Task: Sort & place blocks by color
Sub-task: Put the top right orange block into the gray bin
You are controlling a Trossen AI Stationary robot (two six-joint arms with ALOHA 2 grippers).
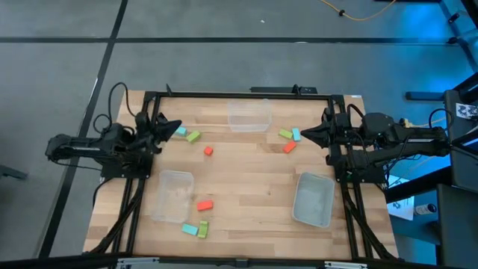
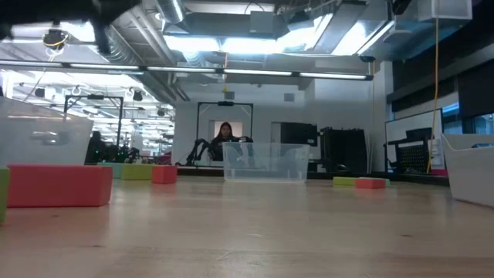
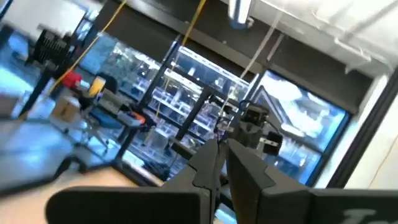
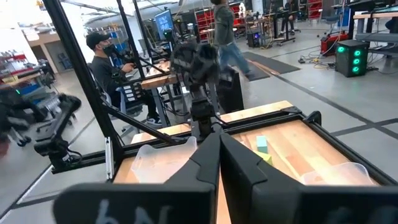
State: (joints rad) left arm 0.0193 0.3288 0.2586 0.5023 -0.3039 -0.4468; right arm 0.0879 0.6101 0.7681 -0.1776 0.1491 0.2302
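High view: left gripper [image 1: 176, 125] and right gripper [image 1: 305, 134] are both sitting clenched and empty at the table's side edges, while blocks [image 1: 204, 204] are lying loose on the wood between three clear bins [image 1: 174, 196]. Low view: red block [image 2: 59, 185] is resting nearest, others farther back. Left wrist view: fingers [image 3: 208, 163] are pointing into the room. Right wrist view: fingers [image 4: 202, 155] pressed together, teal block [image 4: 262, 144] on table beyond.

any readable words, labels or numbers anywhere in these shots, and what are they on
None can be read.
Pale marks on the right claw housing: too blurred to read.
Black-and-white tag on dark equipment beside the wooden table: a pattern, no legible text.
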